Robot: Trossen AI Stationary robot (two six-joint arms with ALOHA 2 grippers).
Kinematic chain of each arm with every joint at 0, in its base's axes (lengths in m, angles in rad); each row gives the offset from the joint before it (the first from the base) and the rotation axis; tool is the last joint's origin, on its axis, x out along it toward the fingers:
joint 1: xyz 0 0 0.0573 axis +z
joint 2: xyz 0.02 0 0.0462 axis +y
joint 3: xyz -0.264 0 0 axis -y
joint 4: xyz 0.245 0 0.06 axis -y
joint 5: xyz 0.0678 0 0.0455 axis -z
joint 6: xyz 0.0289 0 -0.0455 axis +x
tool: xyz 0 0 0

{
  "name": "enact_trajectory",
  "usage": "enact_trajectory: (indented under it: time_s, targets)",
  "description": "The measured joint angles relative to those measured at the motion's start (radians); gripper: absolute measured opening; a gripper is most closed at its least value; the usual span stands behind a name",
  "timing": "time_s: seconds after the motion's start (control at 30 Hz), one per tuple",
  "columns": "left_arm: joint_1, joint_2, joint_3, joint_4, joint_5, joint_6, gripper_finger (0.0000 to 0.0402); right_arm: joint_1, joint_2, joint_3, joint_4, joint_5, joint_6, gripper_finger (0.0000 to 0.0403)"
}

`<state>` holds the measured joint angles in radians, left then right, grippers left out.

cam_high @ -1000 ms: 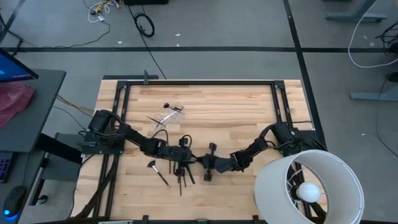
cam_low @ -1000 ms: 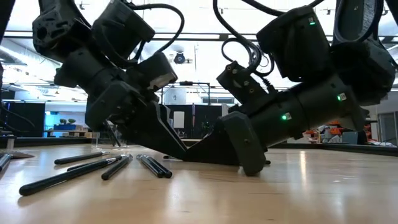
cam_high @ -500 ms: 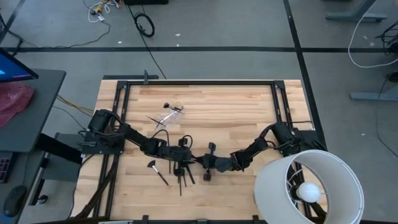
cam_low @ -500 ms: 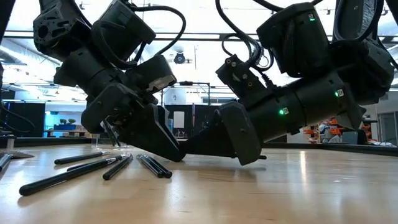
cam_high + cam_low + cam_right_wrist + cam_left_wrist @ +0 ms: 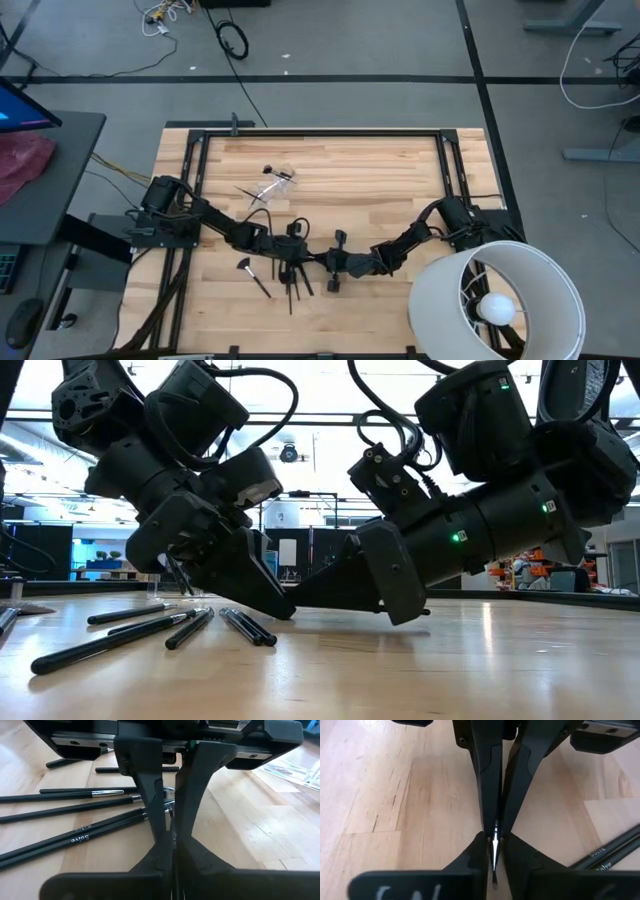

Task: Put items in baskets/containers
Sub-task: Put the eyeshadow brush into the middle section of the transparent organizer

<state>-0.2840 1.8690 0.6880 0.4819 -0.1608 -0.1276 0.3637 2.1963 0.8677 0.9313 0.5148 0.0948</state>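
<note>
Left wrist view shows one brush (image 5: pixel 494 836) pinched end-on where the two grippers meet tip to tip. The left gripper (image 5: pixel 493 846) has its jaws closed on the brush. The right gripper (image 5: pixel 172 851) faces it with jaws drawn in on the same brush, so both seem to hold it at once, low over the table (image 5: pixel 380 190).

The brush looks light, thin and stiff, with a smooth handle that may slide or twist in a narrow pinch. A hold on the handle near its middle seems safest. The bristle tip is soft and would crush, and a hold near one end would let the brush swing. With two grips on so short a stick, one must likely let go before the other pulls away, or the brush may bend or flick out.

More brushes (image 5: pixel 75 807) lie loose just beside and under the jaws on the left gripper's side, some touching each other. A low sweep could scatter or roll them.

The clear container (image 5: pixel 274 181) sits well beyond the jaws, towards the far edge, and is hard to make out, so its rim could easily be clipped. A white lamp shade (image 5: pixel 500 300) stands on the near side of the right arm, clear of the way.
</note>
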Motion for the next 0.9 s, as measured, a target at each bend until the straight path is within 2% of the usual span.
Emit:
enact_trajectory:
  time_s: [0.2,0.57,0.73,0.9]
  targets:
    - [0.000,0.000,-0.001,-0.001,0.001,0.002,0.0030,0.000,-0.001,0.000,-0.001,-0.001,-0.003,0.0023]
    - [-0.002,-0.022,-0.001,-0.027,0.007,0.000,0.0012,0.013,-0.006,0.000,-0.011,0.026,-0.031,0.0123]
    - [-0.002,-0.129,-0.006,-0.210,0.006,0.006,0.0012,0.048,-0.042,0.000,-0.015,0.062,-0.116,0.0152]
    - [-0.001,-0.266,-0.005,-0.398,-0.016,0.011,0.0013,0.069,-0.085,0.001,-0.017,0.105,-0.144,0.0166]
